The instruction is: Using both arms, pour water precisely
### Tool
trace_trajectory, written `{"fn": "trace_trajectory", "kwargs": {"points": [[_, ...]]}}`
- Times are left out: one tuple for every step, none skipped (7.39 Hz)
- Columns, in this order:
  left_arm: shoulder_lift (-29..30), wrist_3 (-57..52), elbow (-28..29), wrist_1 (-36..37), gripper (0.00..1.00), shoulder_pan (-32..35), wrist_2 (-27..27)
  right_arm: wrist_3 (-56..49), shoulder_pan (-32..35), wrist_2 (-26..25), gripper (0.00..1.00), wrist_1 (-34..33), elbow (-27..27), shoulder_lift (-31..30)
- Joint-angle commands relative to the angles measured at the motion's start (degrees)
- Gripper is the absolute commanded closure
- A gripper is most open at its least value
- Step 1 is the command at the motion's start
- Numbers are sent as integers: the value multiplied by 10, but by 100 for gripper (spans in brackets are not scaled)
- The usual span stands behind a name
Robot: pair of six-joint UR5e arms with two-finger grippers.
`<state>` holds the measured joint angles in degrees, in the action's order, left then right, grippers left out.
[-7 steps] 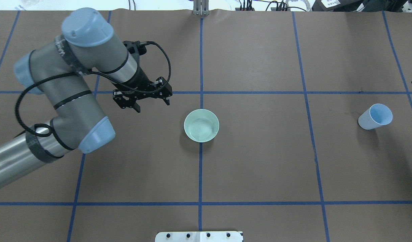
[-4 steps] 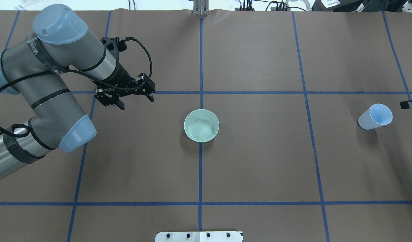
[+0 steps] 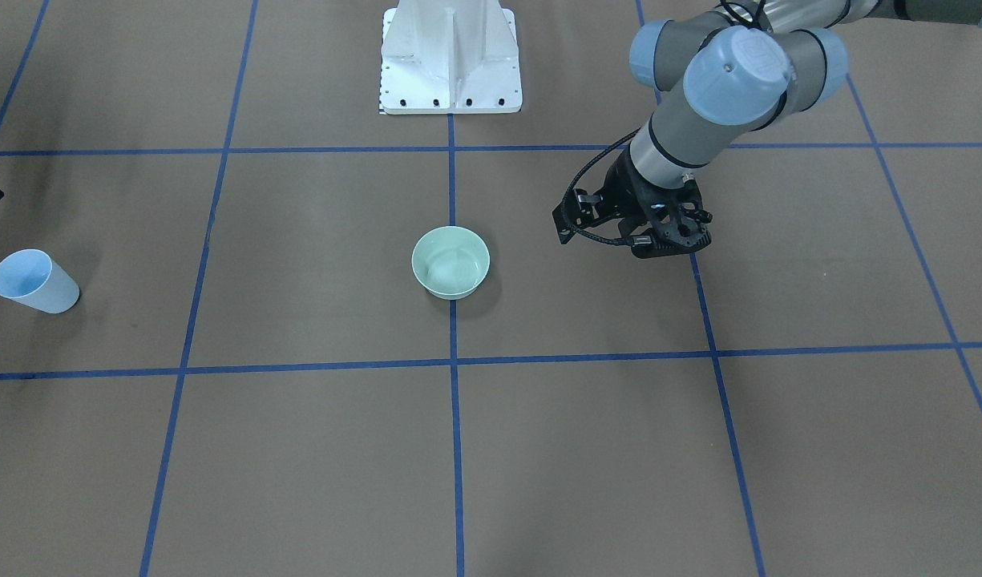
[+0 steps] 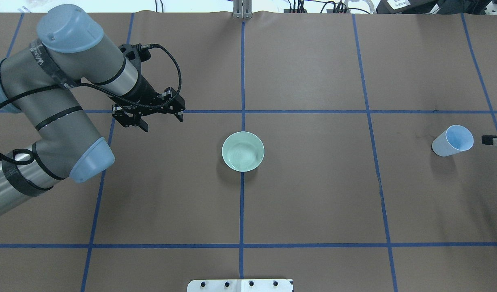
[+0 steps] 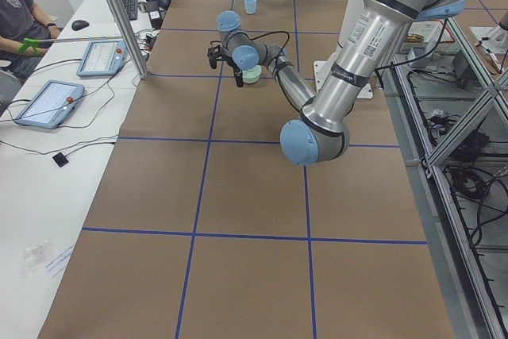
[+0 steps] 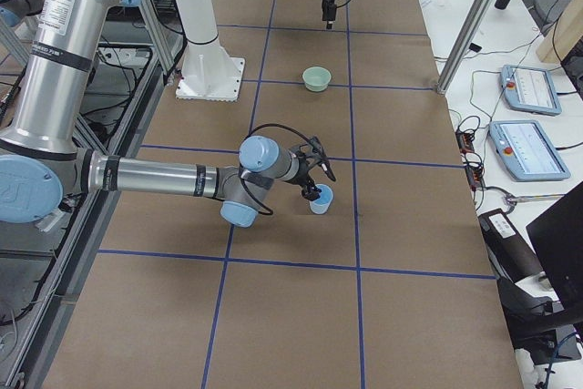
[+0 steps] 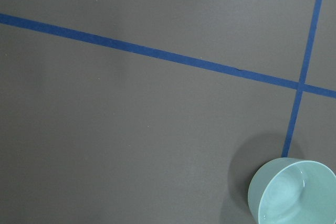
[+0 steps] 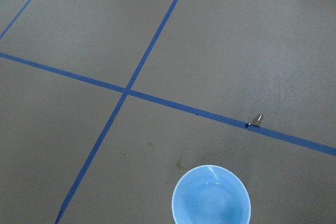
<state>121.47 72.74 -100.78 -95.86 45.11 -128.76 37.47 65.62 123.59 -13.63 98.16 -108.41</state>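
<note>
A pale green bowl (image 4: 243, 151) stands at the table's centre, also in the front view (image 3: 450, 262) and the left wrist view (image 7: 294, 192). Faint glossy rings of water show inside it. A light blue cup (image 4: 453, 140) stands upright at the far right, also in the front view (image 3: 34, 281). The right wrist view looks down into the cup (image 8: 211, 195), where a sheen of water shows. My left gripper (image 4: 162, 123) is open and empty, left of and beyond the bowl. Only a tip of my right gripper (image 4: 493, 140) shows, just right of the cup; I cannot tell its state.
The white pedestal (image 3: 450, 56) stands at the robot's edge of the table. Blue tape lines (image 4: 242, 211) cross the brown table cover. A small torn bit of tape (image 8: 256, 120) lies beyond the cup. Operators' tablets (image 6: 526, 88) sit on a side bench.
My left arm has drawn back to the left, away from the bowl, gripper still open. The right gripper's tip has come in from the right edge to the cup's level.
</note>
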Motion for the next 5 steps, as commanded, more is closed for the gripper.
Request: {"fn": "trace_trajectory", "kwargs": {"points": [[0, 0, 1, 1, 0, 0, 1, -2, -37, -68, 1, 118, -68, -15], [1, 1, 0, 1, 0, 0, 1, -3, -59, -97, 1, 138, -86, -15], [1, 2, 1, 1, 0, -1, 1, -3, -75, -112, 1, 141, -88, -16], [3, 6, 0, 1, 0, 0, 1, -5, -114, -157, 1, 148, -89, -17], [3, 6, -5, 1, 0, 0, 0, -6, -131, -175, 1, 164, -96, -20]]}}
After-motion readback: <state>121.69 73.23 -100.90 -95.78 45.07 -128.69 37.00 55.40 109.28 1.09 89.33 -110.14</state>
